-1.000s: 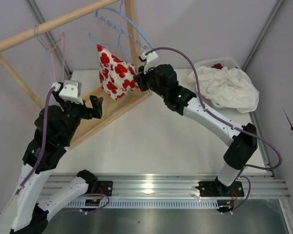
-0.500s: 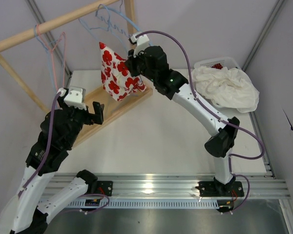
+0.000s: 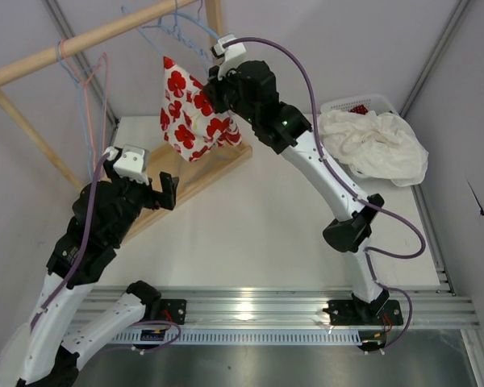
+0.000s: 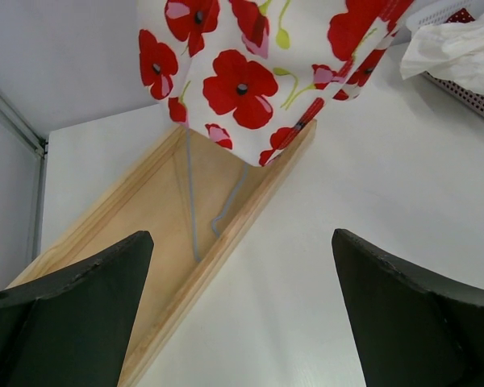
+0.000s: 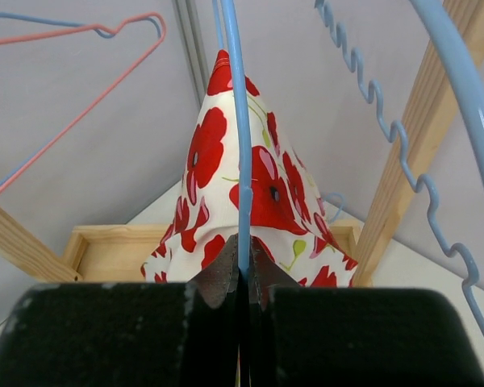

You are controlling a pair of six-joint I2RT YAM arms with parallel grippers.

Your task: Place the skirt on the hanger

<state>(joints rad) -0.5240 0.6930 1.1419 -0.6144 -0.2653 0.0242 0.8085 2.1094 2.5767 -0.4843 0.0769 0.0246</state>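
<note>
Right pincer point(image 5: 240, 270) was clamped shut on the hanger point(image 5: 235, 121), skirt point(image 3: 185, 113) draped over its wire, left pincer point(image 4: 242, 322) wide and empty below; the skirt looked bunched to one side, so a jolt on release could have slid it off.

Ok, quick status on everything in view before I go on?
skirt: off the table, draped over the blue hanger's wire, hanging down.
blue hanger: wire clamped by the right gripper.
right gripper: shut on the hanger wire; cannot tell if it pinches fabric too.
left gripper: open, empty.
pink hanger: on the rail, bare.
white cloth: heaped in the basket.
</note>
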